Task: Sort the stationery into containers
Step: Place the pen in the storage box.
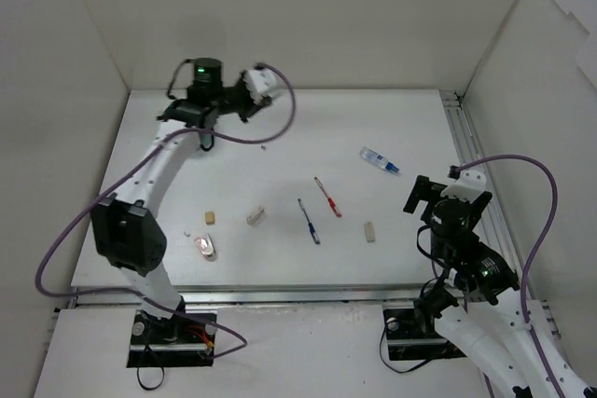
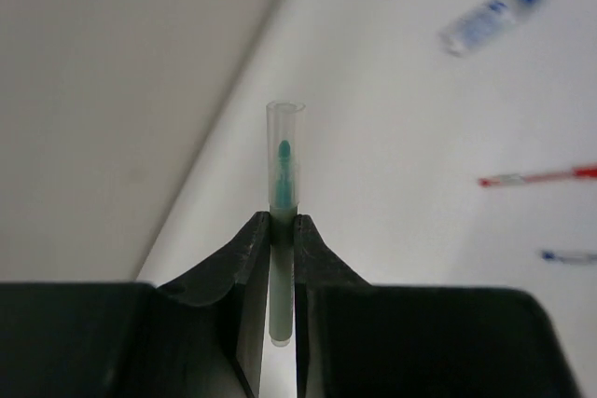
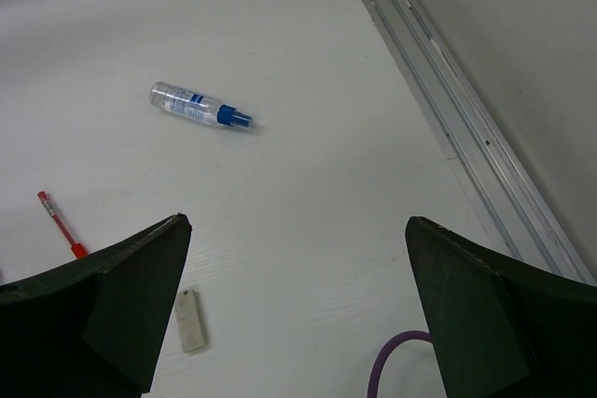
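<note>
Right gripper [image 3: 297, 222], jaws spread wide, fingers at 8 and 4 o'clock, white table [image 3: 308, 165] visible between them; blue-white tube [image 3: 201, 107] lying flat at 11 o'clock; red pen [image 3: 61, 226] at 9 o'clock, lower end hidden behind the 8 o'clock finger; beige eraser block [image 3: 190, 321] at 7 o'clock, just beside that finger; purple cable [image 3: 390, 365] at 6 o'clock; metal rail [image 3: 457, 109] running from 12 to 4 o'clock.

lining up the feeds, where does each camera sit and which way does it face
Top external: above and behind the bases, looking down on the table; both arms show.
Left wrist: on the left arm, looking along the left fingers, shut on a teal-tipped pen, across the table.
Right wrist: over the table's right side, looking down between the open right fingers.
Shared: all three see the blue-capped bottle and the red pen.
</note>
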You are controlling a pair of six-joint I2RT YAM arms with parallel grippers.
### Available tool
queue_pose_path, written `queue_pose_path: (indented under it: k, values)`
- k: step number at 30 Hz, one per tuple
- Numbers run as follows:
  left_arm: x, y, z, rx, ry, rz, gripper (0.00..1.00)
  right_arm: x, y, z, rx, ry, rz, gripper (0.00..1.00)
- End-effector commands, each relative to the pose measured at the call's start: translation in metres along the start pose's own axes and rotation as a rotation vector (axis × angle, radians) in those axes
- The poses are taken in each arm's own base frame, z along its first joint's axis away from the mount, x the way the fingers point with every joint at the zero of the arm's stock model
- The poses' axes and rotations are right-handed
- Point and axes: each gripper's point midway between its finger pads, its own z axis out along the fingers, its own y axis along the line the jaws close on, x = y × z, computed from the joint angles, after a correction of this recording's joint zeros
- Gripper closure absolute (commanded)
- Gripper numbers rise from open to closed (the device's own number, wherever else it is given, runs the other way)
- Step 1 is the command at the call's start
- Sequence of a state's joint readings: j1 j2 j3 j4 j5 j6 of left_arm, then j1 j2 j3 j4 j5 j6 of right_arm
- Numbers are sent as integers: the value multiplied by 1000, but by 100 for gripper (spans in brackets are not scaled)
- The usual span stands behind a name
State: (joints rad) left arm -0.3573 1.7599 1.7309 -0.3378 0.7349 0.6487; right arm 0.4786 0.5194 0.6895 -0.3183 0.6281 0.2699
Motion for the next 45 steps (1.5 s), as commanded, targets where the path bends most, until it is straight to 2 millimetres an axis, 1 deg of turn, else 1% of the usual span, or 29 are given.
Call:
queue_pose_path:
  k: [1,2,3,4,5,6,7,8,10,12,13,14,15,16,18,21,23,24,27,31,32,33,35,36,37,40,41,43,45]
  values:
    - [-22,82,-57,-335,-201,-269,100,-17,-8,4,71,-68,59,2]
    - [-21,92,-72,-392,-216,-307,100,-15,-8,6,78,-70,60,2]
    - [-26,107,-87,-467,-281,-353,100,-15,-6,9,85,-74,71,2]
    - [-16,127,-104,-615,-288,-404,100,-14,-5,11,89,-76,74,2]
    - [9,132,-114,-698,-269,-450,100,-10,-4,14,94,-74,76,2]
    - [11,146,-127,-790,-313,-466,100,-12,1,19,88,-81,76,2]
    - [25,157,-141,-894,-319,-550,100,-10,6,22,73,-73,67,2]
    - [39,166,-149,-923,-307,-568,100,-11,10,27,73,-67,58,2]
    - [57,176,-157,-992,-297,-647,100,-11,16,31,64,-59,44,2]
    - [78,189,-172,-1088,-297,-699,100,-12,19,36,73,-52,28,2]
    - [90,188,-170,-1109,-299,-731,100,-12,21,37,72,-50,24,2]
    - [101,193,-183,-1164,-305,-742,100,-13,23,39,72,-51,20,2]
    - [97,197,-186,-1182,-346,-726,100,-12,24,40,69,-50,17,2]
    - [110,200,-191,-1210,-342,-729,100,-12,25,41,67,-52,18,2]
    - [124,210,-201,-1297,-340,-749,100,-14,27,44,64,-60,20,2]
    - [146,220,-202,-1351,-304,-744,100,-18,29,47,59,-79,29,2]
    - [151,224,-204,-1367,-332,-733,100,-19,30,48,58,-81,26,2]
    - [161,225,-205,-1377,-322,-739,100,-20,30,48,64,-83,26,2]
    - [170,225,-205,-1399,-303,-727,100,-18,29,51,76,-77,16,2]
    - [188,216,-202,-1413,-272,-738,100,-15,29,53,79,-70,20,2]
    - [189,215,-206,-1435,-280,-737,100,-14,29,53,77,-69,20,2]
    - [195,208,-206,-1439,-275,-753,100,-15,29,53,78,-70,21,2]
    - [195,205,-208,-1449,-290,-749,100,-14,30,53,72,-69,18,2]
    - [202,201,-207,-1458,-277,-757,100,-16,30,53,70,-72,15,2]
    - [202,201,-208,-1460,-280,-757,100,-15,30,53,71,-70,14,2]
    - [210,199,-202,-1451,-283,-767,100,-14,30,53,70,-67,6,2]
    - [217,196,-198,-1448,-280,-777,100,-13,30,53,68,-67,6,2]
    - [219,195,-197,-1451,-319,-801,99,-14,29,53,69,-70,11,2]
    - [227,190,-197,-1471,-316,-828,98,-13,29,53,64,-69,10,2]
